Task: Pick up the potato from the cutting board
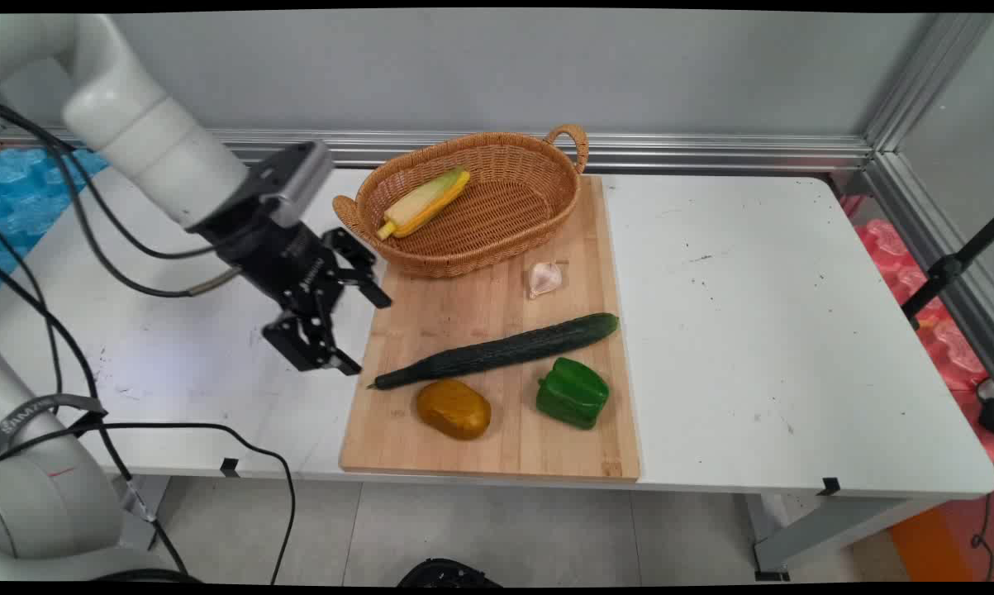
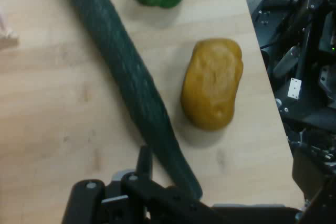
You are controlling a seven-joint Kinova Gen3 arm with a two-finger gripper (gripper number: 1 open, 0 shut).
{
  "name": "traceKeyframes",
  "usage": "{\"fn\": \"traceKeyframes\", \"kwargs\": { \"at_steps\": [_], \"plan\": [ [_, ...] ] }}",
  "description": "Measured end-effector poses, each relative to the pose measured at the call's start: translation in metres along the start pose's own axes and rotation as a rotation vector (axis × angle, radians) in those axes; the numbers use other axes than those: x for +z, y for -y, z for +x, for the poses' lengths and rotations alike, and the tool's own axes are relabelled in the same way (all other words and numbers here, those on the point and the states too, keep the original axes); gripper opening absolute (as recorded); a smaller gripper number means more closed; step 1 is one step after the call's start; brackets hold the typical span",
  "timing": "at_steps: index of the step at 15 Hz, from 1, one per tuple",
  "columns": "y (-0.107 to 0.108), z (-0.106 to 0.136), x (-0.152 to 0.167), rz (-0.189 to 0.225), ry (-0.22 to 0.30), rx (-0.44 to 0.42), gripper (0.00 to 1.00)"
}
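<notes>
The gripper [image 1: 344,326] hangs over the table [image 1: 753,314] just off the left edge of the board [image 1: 480,314], tilted so that its fingers point toward the board; the fingers are spread apart and grasp nothing. Nearest to it is the cucumber [image 1: 501,351], whose thin stem end lies near the board's left edge, just beside the lower fingertip but apart from it. The cucumber lies diagonally across the board, thin end low on the left and thick end higher on the right. In the hand view the cucumber [image 2: 128,82] runs from the top edge down to the gripper linkage [image 2: 131,198], which suggests that the hand is roughly aligned with its long axis. A potato [image 1: 454,408] lies just below the cucumber's thin end, close to it; they do not touch. A green pepper [image 1: 573,393] sits below the cucumber's thick end, and a garlic bulb [image 1: 544,278] lies above the cucumber, apart from it. A wicker basket [image 1: 546,169] rests on the far end of the board, overhanging its left edge, and holds one corn cob [image 1: 425,203] lying against its left wall.
</notes>
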Motion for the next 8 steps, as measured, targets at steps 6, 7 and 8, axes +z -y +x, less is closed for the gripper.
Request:
{"fn": "traceKeyframes", "kwargs": {
  "at_steps": [6,7,8],
  "plan": [
    [0.0,0.032,0.037,-0.024,0.024,0.08,1.0],
    [0.0,0.037,0.045,-0.029,0.03,0.091,1.0],
    [0.0,0.042,0.051,-0.034,0.036,0.101,1.0]
  ]
}}
